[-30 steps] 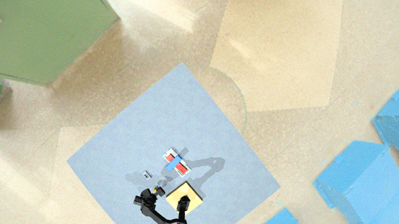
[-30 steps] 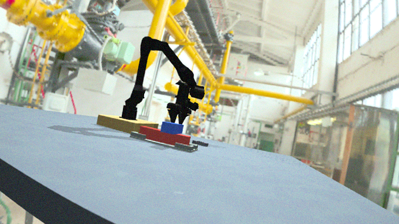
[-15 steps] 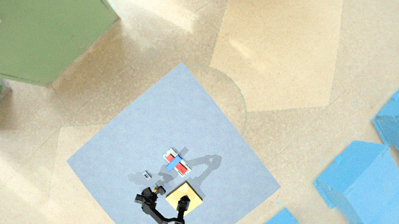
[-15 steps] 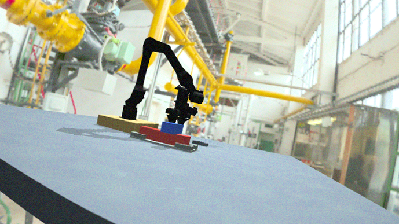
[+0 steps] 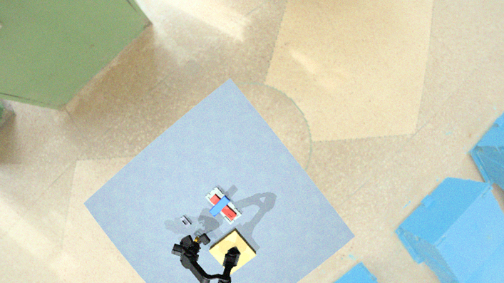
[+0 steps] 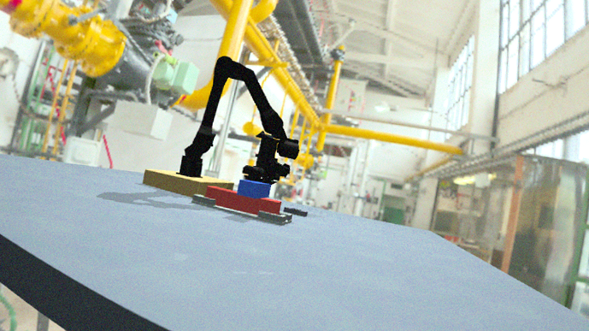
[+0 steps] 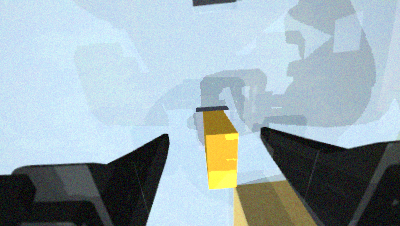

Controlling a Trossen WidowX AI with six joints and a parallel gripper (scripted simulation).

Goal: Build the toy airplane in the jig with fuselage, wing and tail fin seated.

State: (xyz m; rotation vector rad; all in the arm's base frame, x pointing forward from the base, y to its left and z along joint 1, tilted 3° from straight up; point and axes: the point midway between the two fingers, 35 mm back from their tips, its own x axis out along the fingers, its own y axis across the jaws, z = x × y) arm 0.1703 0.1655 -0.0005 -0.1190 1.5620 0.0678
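Note:
The red fuselage [image 5: 229, 212] [image 6: 228, 198] lies in the pale cradle [image 5: 216, 191] [image 6: 274, 218]. The blue wing [image 5: 219, 206] [image 6: 254, 188] sits across its top. The yellow tail fin [image 5: 196, 239] [image 7: 221, 150] stands apart from them, on the arm's side of the table, with a thin dark edge at its far end. My gripper [image 7: 214, 135] is open, pointing down, with one finger on each side of the fin and a gap on both sides. In the exterior view the fingertips are hidden behind the wing.
A small grey slotted block [image 5: 186, 221] [image 6: 295, 211] [image 7: 215, 2] lies beyond the fin. The arm's yellow base block [image 5: 233, 236] [image 6: 174, 181] [image 7: 267, 205] is close beside the fin. The cradle is on the far side of that base block.

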